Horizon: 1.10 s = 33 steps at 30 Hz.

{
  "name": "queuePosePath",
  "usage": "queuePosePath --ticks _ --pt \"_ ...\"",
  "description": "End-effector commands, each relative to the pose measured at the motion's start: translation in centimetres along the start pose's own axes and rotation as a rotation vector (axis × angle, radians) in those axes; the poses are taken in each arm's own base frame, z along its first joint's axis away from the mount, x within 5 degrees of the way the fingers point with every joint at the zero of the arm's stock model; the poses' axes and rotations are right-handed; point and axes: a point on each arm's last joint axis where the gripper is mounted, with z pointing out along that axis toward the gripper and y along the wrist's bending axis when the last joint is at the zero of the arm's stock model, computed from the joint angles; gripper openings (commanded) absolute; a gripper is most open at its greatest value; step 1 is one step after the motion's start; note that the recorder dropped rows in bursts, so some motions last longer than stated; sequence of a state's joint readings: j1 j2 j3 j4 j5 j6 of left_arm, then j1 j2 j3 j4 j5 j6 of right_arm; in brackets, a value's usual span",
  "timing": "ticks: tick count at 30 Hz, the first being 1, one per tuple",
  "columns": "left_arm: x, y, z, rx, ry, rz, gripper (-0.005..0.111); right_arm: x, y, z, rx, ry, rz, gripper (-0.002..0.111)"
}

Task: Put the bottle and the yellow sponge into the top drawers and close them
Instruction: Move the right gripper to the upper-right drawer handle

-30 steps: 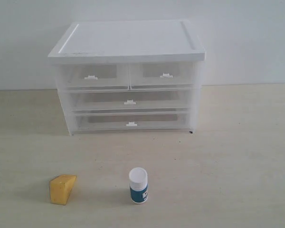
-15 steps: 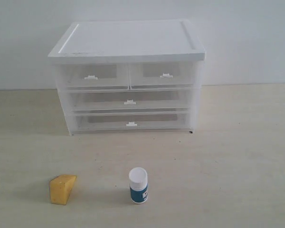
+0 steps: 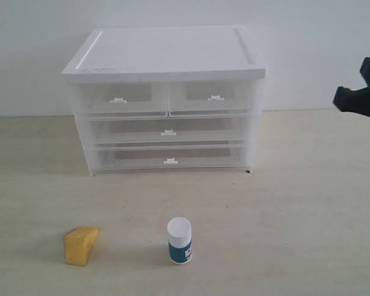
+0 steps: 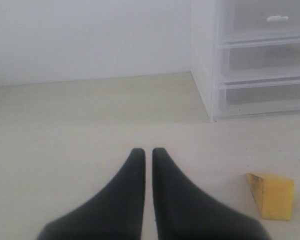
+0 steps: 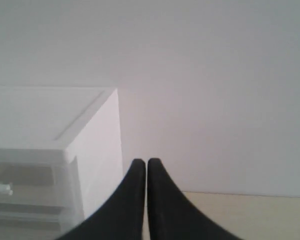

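Foam by its look, the yellow sponge [image 3: 81, 245] should be light and squashy, best pinched across its flat sides. It lies on the table [image 3: 296, 203] at front left, well apart from the bottle [image 3: 179, 240], which stands upright near the middle. That bottle looks rigid, smooth and easily tipped, so a hold around the body below the cap seems safest. Both top drawers [image 3: 120, 98] sit shut in the cabinet [image 3: 166, 52], offering only small tab handles. The left gripper [image 4: 148, 151] and right gripper [image 5: 143, 162] have fingers pressed together, empty, and bare table around both items leaves room to descend
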State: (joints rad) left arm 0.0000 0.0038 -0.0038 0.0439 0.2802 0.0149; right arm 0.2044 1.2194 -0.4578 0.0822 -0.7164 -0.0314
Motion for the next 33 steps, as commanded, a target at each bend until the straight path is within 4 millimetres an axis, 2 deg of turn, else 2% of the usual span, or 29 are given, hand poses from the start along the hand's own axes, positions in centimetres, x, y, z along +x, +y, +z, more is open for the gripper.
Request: queuePosePath --ticks 1,4,8,11,13,16,27,29,33 --pt "0.1 0.0 0.0 0.0 -0.001 -0.008 0.004 1.8 2.6 0.7 0.019 -0.099 -0.004 0.0" --pt "0.1 0.0 0.0 0.0 -0.001 -0.008 0.004 3.1 4.0 1.1 0.01 -0.094 0.008 0.0" --pt "0.1 0.0 0.0 0.0 -0.002 -0.008 0.004 5.8 6.5 1.5 -0.027 -0.089 0.029 0.0" --pt "0.1 0.0 0.0 0.0 -0.002 -0.008 0.004 8.1 8.4 1.7 -0.067 -0.008 0.042 0.0" --pt "0.1 0.0 0.0 0.0 -0.002 -0.008 0.004 8.9 9.5 2.2 -0.061 0.013 0.051 0.0" --pt "0.1 0.0 0.0 0.0 -0.001 -0.008 0.004 9.4 11.7 3.2 -0.087 0.011 0.038 0.0" --pt "0.1 0.0 0.0 0.0 -0.001 -0.008 0.004 10.2 14.4 6.2 -0.099 -0.018 0.068 0.001" --pt "0.1 0.0 0.0 0.0 -0.001 -0.008 0.004 10.7 14.8 6.7 -0.101 -0.014 0.066 0.009" --pt "0.1 0.0 0.0 0.0 -0.003 -0.008 0.004 11.4 15.3 7.5 -0.095 -0.008 0.066 0.043"
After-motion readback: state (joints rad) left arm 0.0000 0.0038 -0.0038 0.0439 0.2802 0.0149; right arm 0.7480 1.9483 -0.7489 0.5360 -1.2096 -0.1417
